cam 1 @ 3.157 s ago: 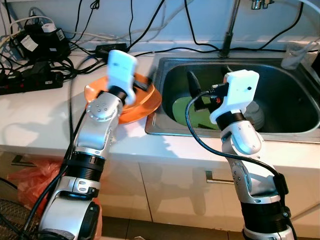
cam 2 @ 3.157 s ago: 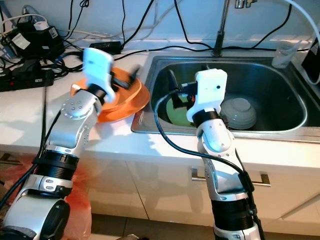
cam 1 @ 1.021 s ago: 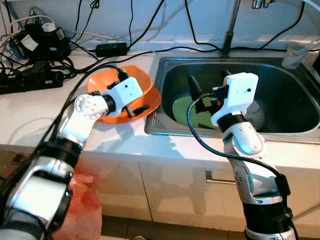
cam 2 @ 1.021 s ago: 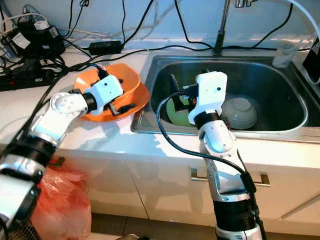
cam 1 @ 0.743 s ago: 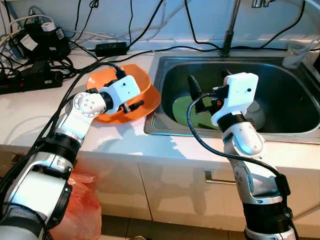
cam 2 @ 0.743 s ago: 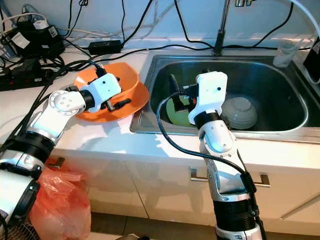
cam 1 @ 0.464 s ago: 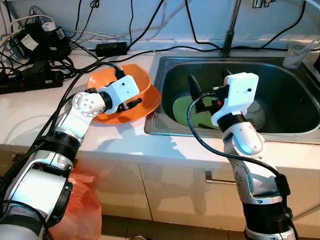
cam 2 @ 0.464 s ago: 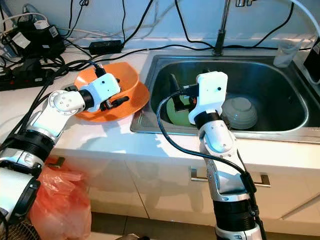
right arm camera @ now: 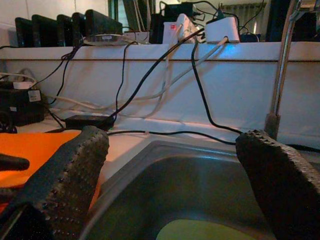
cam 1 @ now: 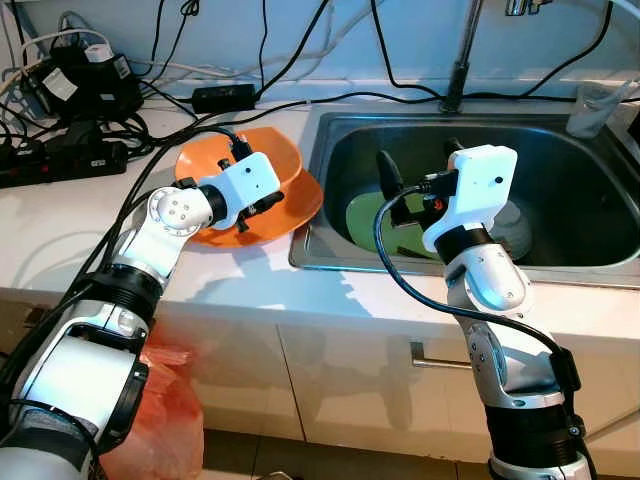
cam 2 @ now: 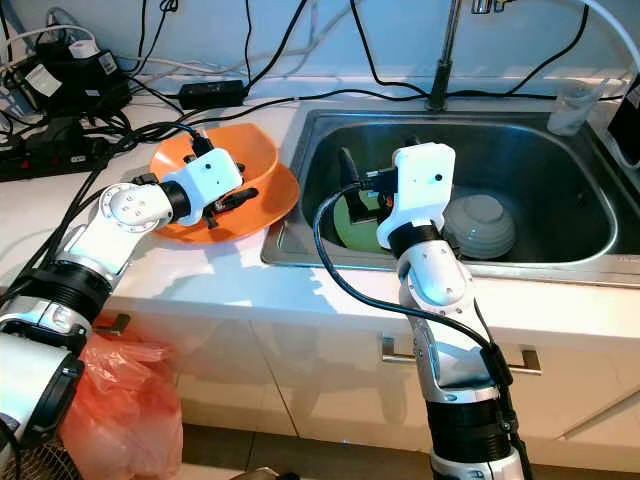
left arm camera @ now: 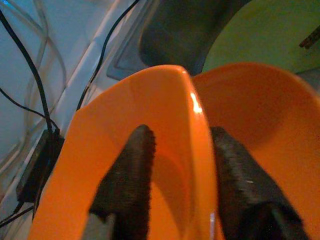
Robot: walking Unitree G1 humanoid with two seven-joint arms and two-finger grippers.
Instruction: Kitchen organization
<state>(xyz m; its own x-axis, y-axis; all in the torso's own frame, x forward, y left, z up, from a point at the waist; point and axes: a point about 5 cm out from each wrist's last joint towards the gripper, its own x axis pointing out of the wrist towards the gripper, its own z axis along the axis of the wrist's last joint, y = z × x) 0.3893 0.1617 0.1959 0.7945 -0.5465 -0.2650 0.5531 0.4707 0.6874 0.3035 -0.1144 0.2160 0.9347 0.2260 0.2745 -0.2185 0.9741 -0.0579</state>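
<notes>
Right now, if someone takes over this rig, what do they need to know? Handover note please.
Left end effector: straddling the rim of the orange bowl, one finger inside, one outside; a firm clamp cannot be confirmed.
Right end effector: open, hovering over the sink, holding nothing.
Things: the orange bowl sits in an orange plate on the counter at the sink's left edge. In the sink: green plate, upturned grey bowl.
Done: nothing visibly put away.
Left: move the orange pair, then the sink dishes.
</notes>
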